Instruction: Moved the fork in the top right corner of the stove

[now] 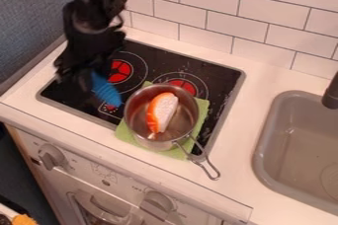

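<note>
The black gripper [80,77] hangs low over the left part of the black stove [221,73], left of the metal pot. Right beside its lower end is a blue ribbed object [106,91], possibly the fork; its upper part is hidden behind the gripper. I cannot tell whether it is held or lies on the stove. The top right corner of the stove is away to the right, beyond the pot.
A metal pot [134,125] with an orange-and-white piece [163,112] inside stands on a green cloth [126,133] at the stove's front right. Its handle points toward the front right. A grey sink [269,135] is at right, and a tiled wall [254,9] runs behind.
</note>
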Robot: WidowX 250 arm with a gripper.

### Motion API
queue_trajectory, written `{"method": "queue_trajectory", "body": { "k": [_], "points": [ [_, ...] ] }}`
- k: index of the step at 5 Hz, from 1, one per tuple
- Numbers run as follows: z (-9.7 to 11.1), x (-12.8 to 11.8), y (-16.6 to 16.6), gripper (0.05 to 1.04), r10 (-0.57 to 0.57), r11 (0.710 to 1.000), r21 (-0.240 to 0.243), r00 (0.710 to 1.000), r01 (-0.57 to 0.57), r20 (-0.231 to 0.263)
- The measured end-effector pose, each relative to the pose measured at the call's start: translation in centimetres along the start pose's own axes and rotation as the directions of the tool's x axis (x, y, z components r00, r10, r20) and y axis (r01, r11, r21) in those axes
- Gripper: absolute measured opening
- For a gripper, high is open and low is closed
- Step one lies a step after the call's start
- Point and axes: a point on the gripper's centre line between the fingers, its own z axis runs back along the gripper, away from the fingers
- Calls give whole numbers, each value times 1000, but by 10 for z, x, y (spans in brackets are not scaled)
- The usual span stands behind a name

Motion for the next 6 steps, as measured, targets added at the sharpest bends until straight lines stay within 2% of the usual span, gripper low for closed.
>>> {"method": "queue_trajectory", "body": {
  "k": [1,2,3,4,5,6],
  "points": [
    [13,0,-14,367,129,991,-18,992,-129,7],
    [29,6,-38,367,224,973,-58,975,-223,10],
    [33,0,-66,367,283,957,-66,959,-282,1],
    [33,-8,-93,367,268,961,-67,963,-268,3],
    [27,-29,-119,367,220,973,-66,976,-219,-3],
    [6,-55,-138,367,141,989,-34,990,-142,-25]
  ]
}}
